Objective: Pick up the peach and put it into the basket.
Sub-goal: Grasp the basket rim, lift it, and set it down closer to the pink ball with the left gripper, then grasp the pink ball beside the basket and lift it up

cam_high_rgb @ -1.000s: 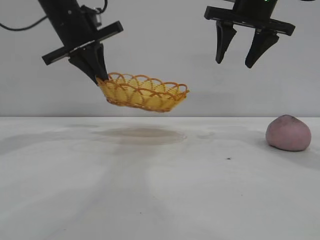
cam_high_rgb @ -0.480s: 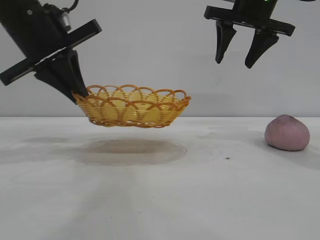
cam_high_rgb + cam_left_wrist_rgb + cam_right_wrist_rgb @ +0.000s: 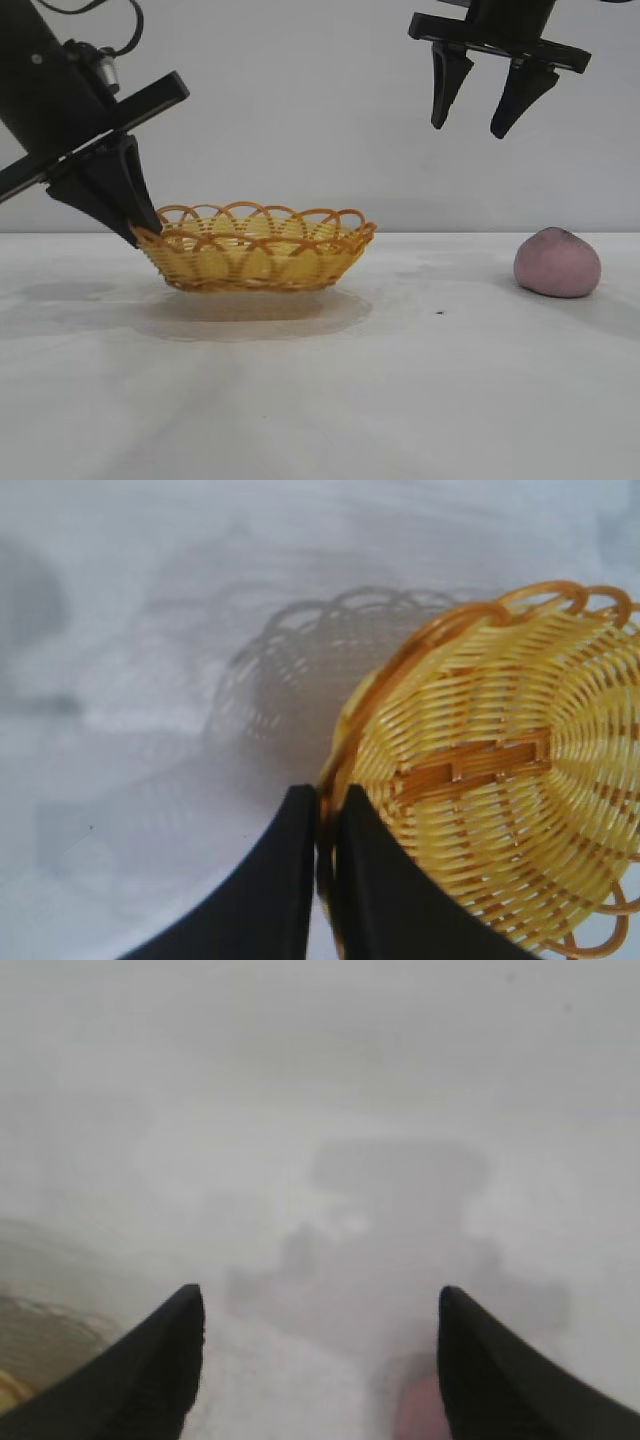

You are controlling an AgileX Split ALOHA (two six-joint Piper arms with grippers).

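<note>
Basket (image 3: 255, 250) lowered onto table (image 3: 320, 400) | left tool (image 3: 135, 225) pinching rim | right tool (image 3: 480, 125) spread

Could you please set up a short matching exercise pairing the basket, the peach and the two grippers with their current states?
Things:
1. basket
2. peach
3. left gripper
4. right gripper

States:
A. hangs open, high above the table
B. lies alone on the table, untouched
C. pinched shut on a scalloped rim
D. held by one end, empty, low over the table

Pairs: 1-D, 2-B, 3-C, 4-A
</note>
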